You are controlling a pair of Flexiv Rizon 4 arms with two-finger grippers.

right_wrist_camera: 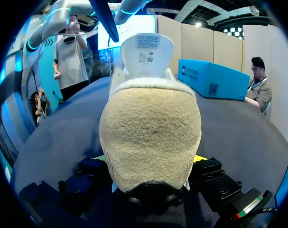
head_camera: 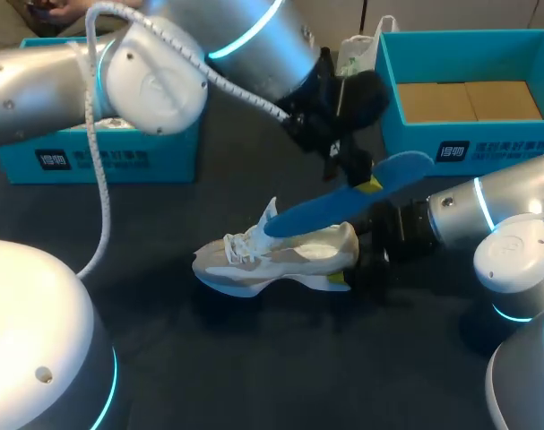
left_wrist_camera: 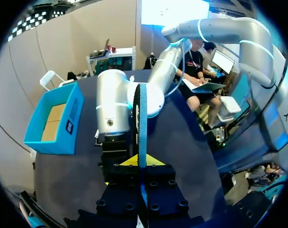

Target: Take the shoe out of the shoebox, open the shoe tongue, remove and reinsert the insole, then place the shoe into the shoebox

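Holding the shoe (head_camera: 280, 255) by its heel on the surface (head_camera: 254, 358): right gripper (head_camera: 349, 265), clamped from both sides. Left gripper (head_camera: 355, 173) pinches the blue insole (head_camera: 343, 202) above it (low end clear of the shoe's opening).

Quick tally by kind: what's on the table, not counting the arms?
Teal boxes: 2 (left box, right box)
Shoe: 1
Blue insole: 1
Total: 4
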